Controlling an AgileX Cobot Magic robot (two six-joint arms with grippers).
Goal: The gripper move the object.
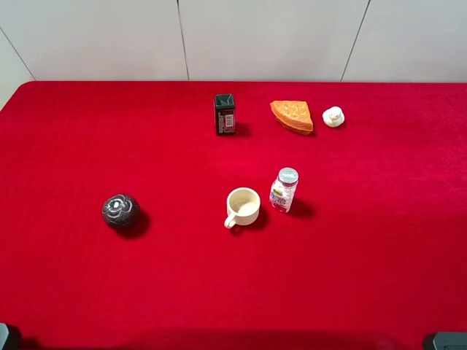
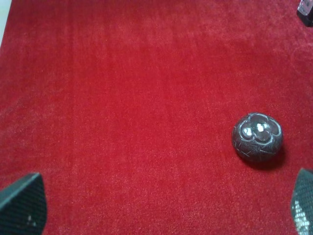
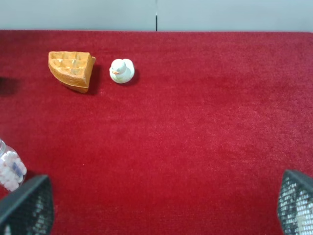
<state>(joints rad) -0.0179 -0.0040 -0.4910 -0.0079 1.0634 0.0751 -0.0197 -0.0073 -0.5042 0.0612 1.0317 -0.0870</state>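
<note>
A staged robot test setup, like a lab, not a lived-in room. A wide bench covered edge to edge in plain red cloth fills the high view, backed by bare pale wall panels with thin seams. Unrelated small props stand well apart on the cloth: a dark ball, a cream mug, a small clear bottle, a black carton, an orange waffle wedge and, just beside it, a tiny white duck. Black robot parts show at the near bench corners, and black mesh-textured fingers frame each wrist view.
</note>
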